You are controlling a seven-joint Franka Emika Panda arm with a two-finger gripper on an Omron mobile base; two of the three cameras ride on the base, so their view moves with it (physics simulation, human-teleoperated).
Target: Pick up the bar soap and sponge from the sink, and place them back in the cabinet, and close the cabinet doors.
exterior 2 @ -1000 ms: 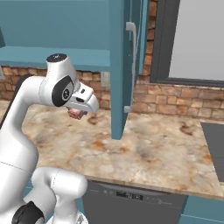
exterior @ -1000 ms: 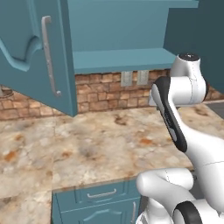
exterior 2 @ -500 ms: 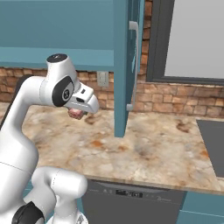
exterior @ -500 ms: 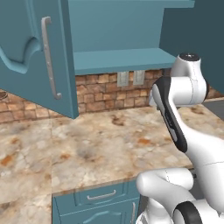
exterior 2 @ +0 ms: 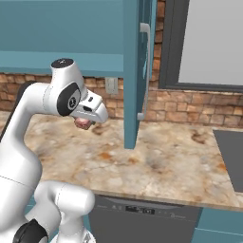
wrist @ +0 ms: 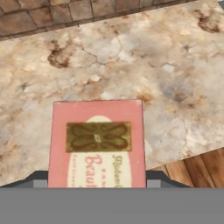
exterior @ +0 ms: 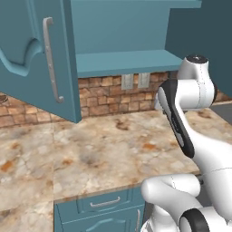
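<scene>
One of two items in hand | pincer (exterior 2: 84, 124) clamped on bar soap (wrist: 97, 144), above worktop (exterior 2: 180, 161) below open cabinet shelf (exterior: 122, 61) | left: shelve soap, fetch sponge, close cabinet doors (exterior: 41, 54)

You have one pinkish-brown rectangular bar soap (wrist: 97, 144), two tall teal arched-panel cabinet doors (exterior: 34, 54) and two wall outlets (exterior: 127, 81).
</scene>
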